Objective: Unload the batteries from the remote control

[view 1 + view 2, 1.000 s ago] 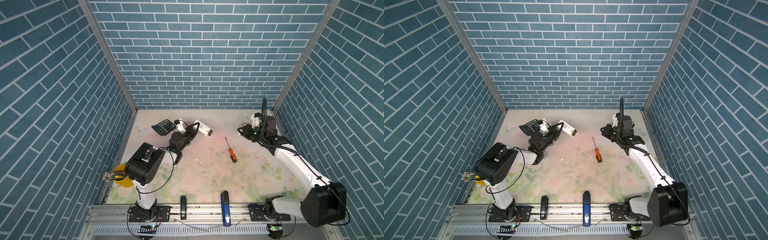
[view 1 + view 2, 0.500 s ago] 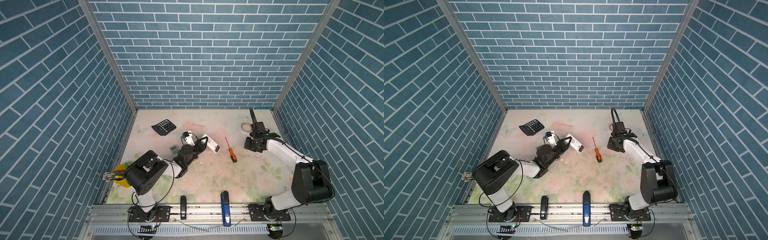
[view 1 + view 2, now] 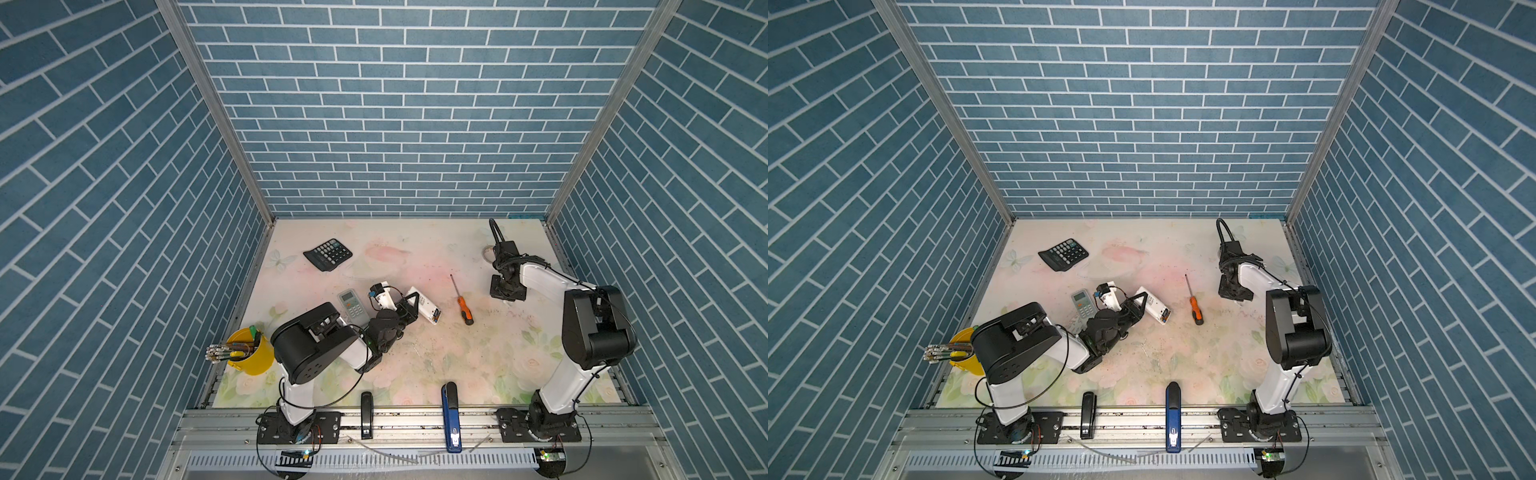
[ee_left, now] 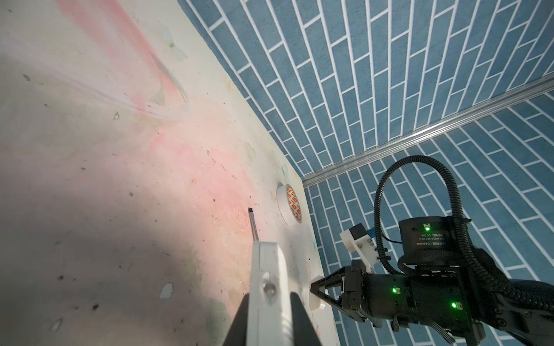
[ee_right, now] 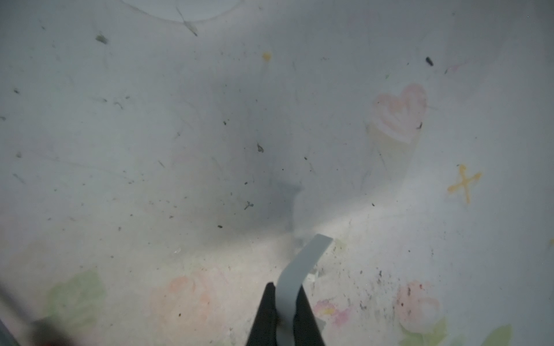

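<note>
Calculator [image 3: 328,254]: we find it well beyond the left pincer [image 3: 409,302]; a second ago the pincer stood just beside it.
Grey remote [image 3: 352,304]: flat on the table [image 3: 415,249], just left of the left pincer.
Left pincer: clamped on the white remote [image 4: 266,263]; since a second ago we see it drawn back toward its base.
White remote: gripped at one end between the black fingers [image 4: 299,323], its free end near the screwdriver [image 3: 462,302].
Batteries [image 3: 434,317]: we take a small orange-and-dark patch at the remote's free end, away from the left pincer, for them; too small to count.
Screwdriver: between the two pincers, unmoved.
Right pincer [image 5: 284,287]: closed together on a thin pale plate [image 5: 305,257]; it has come down from a raised pose to just over the table.
Tape roll [image 4: 290,206]: beyond the right pincer, toward the back corner.
</note>
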`<state>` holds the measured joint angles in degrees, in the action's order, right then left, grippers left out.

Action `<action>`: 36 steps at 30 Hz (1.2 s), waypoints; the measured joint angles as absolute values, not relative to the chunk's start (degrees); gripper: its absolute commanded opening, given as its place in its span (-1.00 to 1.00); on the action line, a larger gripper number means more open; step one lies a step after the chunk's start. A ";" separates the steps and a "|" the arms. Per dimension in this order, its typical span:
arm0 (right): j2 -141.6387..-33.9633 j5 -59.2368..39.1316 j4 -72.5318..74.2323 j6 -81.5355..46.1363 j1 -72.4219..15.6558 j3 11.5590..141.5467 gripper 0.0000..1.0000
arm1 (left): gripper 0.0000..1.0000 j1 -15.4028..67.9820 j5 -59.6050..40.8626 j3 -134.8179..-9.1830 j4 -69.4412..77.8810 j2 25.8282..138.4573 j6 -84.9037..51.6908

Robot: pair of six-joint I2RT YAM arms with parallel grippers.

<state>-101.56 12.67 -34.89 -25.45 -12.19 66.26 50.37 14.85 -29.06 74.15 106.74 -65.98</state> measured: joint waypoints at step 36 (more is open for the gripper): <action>-91.50 6.46 -34.24 -25.21 -12.03 66.28 -0.27 | -0.34 57.08 26.20 -22.65 73.49 106.67 -66.43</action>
<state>-91.50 6.46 -34.24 -25.21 -12.03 66.28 57.08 26.20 -22.65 73.49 106.67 -66.43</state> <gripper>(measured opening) 0.363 0.315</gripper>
